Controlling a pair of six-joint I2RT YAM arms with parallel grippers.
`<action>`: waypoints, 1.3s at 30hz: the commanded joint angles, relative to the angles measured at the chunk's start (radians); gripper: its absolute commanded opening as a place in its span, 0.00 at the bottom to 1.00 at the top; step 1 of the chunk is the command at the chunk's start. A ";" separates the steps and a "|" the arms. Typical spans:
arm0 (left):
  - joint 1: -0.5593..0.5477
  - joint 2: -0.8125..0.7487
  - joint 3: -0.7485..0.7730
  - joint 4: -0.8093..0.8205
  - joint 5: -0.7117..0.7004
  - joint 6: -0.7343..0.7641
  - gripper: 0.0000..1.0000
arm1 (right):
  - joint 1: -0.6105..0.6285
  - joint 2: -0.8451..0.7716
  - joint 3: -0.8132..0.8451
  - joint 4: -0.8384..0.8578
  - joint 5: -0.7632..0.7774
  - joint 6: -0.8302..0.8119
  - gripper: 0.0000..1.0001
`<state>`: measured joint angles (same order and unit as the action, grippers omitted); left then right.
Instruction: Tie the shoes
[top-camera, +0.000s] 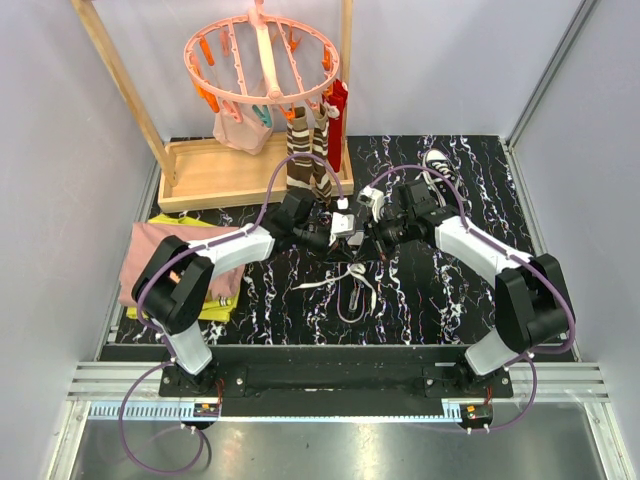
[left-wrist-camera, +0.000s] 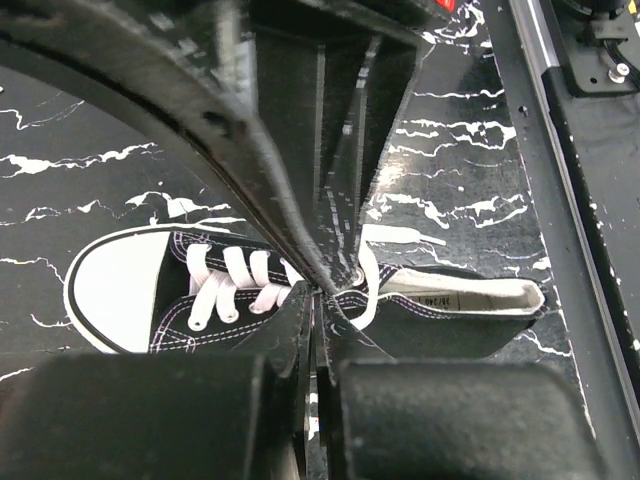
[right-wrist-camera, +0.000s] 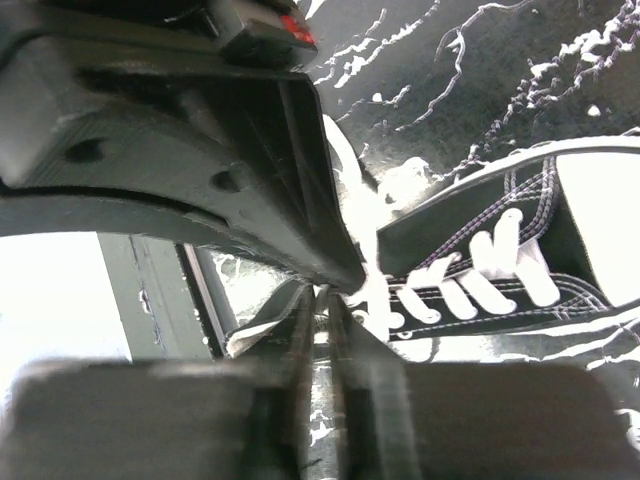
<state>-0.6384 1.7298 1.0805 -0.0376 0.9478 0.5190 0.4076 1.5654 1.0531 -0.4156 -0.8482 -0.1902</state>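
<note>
One black sneaker (left-wrist-camera: 200, 290) with a white toe cap lies on its sole in the middle of the table, mostly hidden under both grippers in the top view. Its white laces (top-camera: 352, 282) trail toward the near edge. My left gripper (left-wrist-camera: 318, 300) is shut at the shoe's top eyelets, seemingly pinching a lace (left-wrist-camera: 372, 290). My right gripper (right-wrist-camera: 325, 298) meets it tip to tip from the other side, also shut, with a lace (right-wrist-camera: 375, 300) at its tips. The same shoe shows in the right wrist view (right-wrist-camera: 500, 260). The second sneaker (top-camera: 437, 165) lies at the back right.
A wooden rack (top-camera: 215, 170) stands at the back left with a pink round peg hanger (top-camera: 262, 60), brown striped socks (top-camera: 300, 150) and a red item (top-camera: 337, 108) hanging from it. Pink and yellow cloths (top-camera: 160, 262) lie at the left edge.
</note>
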 joint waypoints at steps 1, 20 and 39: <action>-0.007 -0.019 -0.016 0.114 0.083 -0.045 0.00 | -0.007 -0.056 -0.010 0.066 0.018 -0.014 0.29; 0.031 -0.009 -0.019 0.125 0.088 -0.071 0.00 | -0.012 -0.148 -0.209 0.222 0.029 -0.270 0.85; 0.055 -0.036 -0.050 0.093 0.092 -0.050 0.00 | 0.099 -0.097 -0.182 0.222 0.184 -0.364 0.80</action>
<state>-0.5922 1.7298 1.0370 0.0391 0.9936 0.4526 0.4976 1.4578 0.8371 -0.2333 -0.7315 -0.5377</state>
